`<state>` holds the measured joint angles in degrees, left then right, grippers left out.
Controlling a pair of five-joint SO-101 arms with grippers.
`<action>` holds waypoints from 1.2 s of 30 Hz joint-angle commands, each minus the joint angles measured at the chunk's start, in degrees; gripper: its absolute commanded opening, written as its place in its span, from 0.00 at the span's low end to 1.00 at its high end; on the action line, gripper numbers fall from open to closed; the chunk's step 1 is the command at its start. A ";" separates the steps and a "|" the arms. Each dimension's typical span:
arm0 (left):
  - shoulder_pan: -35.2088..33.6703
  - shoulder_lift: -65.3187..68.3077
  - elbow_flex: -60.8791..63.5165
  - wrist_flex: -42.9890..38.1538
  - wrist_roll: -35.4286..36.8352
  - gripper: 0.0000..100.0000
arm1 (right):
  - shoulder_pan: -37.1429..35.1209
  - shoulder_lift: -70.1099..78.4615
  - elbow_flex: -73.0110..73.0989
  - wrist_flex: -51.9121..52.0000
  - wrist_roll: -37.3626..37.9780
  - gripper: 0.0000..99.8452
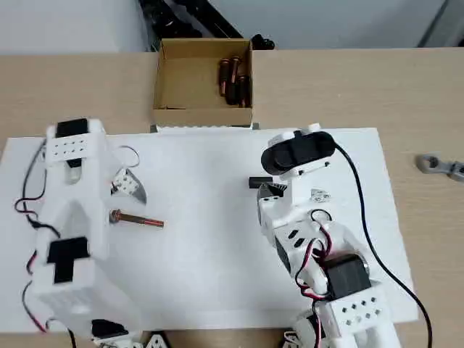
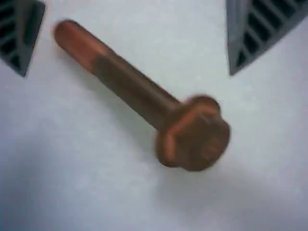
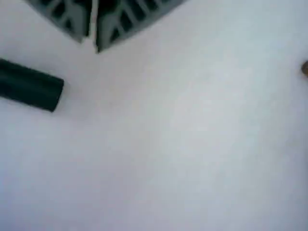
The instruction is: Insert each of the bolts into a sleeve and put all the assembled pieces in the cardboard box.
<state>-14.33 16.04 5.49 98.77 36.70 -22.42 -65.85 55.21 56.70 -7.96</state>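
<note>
Black sleeve (image 1: 259,182) lies partly hidden under the right arm (image 1: 297,152).

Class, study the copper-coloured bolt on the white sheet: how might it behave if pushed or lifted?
The copper-coloured metal bolt looks rigid, so unlikely to bend. Its round shank would probably roll, curving around the wider flanged head. Being metal, likely heavy for its size.

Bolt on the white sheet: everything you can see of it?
The bolt is copper-coloured, metal by its look: a flanged hex head and a round shank, no sleeve on it. It lies flat on the white sheet, shank pointing toward the sheet's middle. The open left gripper straddles it, fingers clear of it.
</note>
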 commanded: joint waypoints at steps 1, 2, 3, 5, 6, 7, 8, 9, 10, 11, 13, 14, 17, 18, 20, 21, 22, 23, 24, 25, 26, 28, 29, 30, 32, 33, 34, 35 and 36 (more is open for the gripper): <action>-0.18 1.58 -1.45 1.58 0.35 0.25 | -0.48 1.19 -0.79 -1.27 -0.62 0.00; -0.09 1.49 -1.45 1.58 0.35 0.25 | -0.48 1.27 -0.79 -1.36 -0.62 0.00; 0.26 1.49 -1.45 1.58 0.35 0.25 | -0.48 1.27 -0.79 -1.45 -0.62 0.00; 0.88 1.85 -1.54 1.41 0.35 0.25 | -0.48 1.27 -0.79 -1.45 -0.62 0.00; 0.97 1.93 -1.54 1.32 0.35 0.25 | -0.48 1.27 -0.79 -1.45 -0.62 0.00; 1.14 1.93 -1.54 1.23 0.35 0.25 | -0.48 1.27 -0.79 -1.45 -0.62 0.00; 1.32 1.93 -1.54 1.23 0.35 0.25 | -0.48 1.27 -0.79 -1.45 -0.62 0.00; 1.32 2.02 -1.54 1.05 0.35 0.25 | -0.48 1.27 -0.79 -1.45 -0.62 0.00; 1.32 2.02 -1.54 0.26 0.26 0.25 | -0.48 1.27 -0.79 -1.45 -0.62 0.00; 1.32 2.02 -1.54 -0.62 -0.09 0.25 | -0.48 1.27 -0.79 -1.45 -0.62 0.00; 1.14 2.02 -1.54 -2.81 -0.18 0.25 | -0.48 1.27 -0.79 -1.45 -0.62 0.00; 1.23 2.02 -1.45 -3.43 -0.18 0.25 | -0.48 1.27 -0.79 -1.45 -0.62 0.00; 1.32 2.11 -1.45 -4.92 -0.18 0.25 | -0.48 1.19 -0.79 -1.45 -0.62 0.00; 1.32 2.29 -1.10 -5.36 -0.18 0.25 | -0.48 1.10 -0.79 -1.45 -0.62 0.00; 1.32 3.60 -0.31 -5.71 -0.18 0.25 | -0.48 1.01 -0.79 -1.36 -0.62 0.00; 1.32 4.66 0.13 -5.80 -0.18 0.25 | -0.48 1.01 -0.79 -1.36 -0.62 0.00; 1.32 5.98 0.40 -6.24 -0.18 0.25 | -0.48 1.01 -0.79 -1.36 -0.62 0.00; 1.23 7.30 0.57 -6.59 -0.18 0.25 | -0.48 1.01 -0.79 -1.36 -0.62 0.00; 1.05 8.70 0.48 -6.59 -0.18 0.25 | -0.48 1.01 -0.79 -1.36 -0.62 0.00; 0.97 9.93 0.40 -6.68 -0.18 0.25 | -0.48 0.92 -0.79 -1.36 -0.62 0.00; 0.97 10.81 0.40 -7.21 -0.18 0.25 | -0.48 0.92 -0.79 -1.36 -0.62 0.00; 0.88 12.04 0.31 -7.82 -0.18 0.22 | -0.31 0.84 -0.79 -1.36 -0.62 0.00; 0.88 12.04 0.31 -7.82 -0.18 0.19 | -0.31 0.84 -0.79 -1.36 -0.62 0.00; 1.05 12.04 0.31 -7.82 -0.18 0.16 | -0.31 0.84 -0.79 -1.27 -0.62 0.00; 1.23 12.04 -0.31 -7.47 -0.18 0.08 | -0.31 0.84 -0.79 -1.27 -0.62 0.00; 1.05 12.04 -0.75 -7.30 -0.18 0.04 | -0.31 0.84 -0.79 -1.27 -0.62 0.00; 0.88 12.04 -1.19 -7.30 -0.18 0.00 | -0.31 0.84 -0.79 -1.36 -0.62 0.00; 0.97 12.04 -1.27 -7.30 -0.18 0.01 | -0.31 0.84 -0.79 -1.36 -0.62 0.00; 1.14 12.04 -1.27 -7.30 -0.18 0.01 | -0.31 0.84 -0.79 -1.36 -0.62 0.00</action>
<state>-12.57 24.66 3.65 91.56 36.62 -22.51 -64.79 55.21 56.70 -7.96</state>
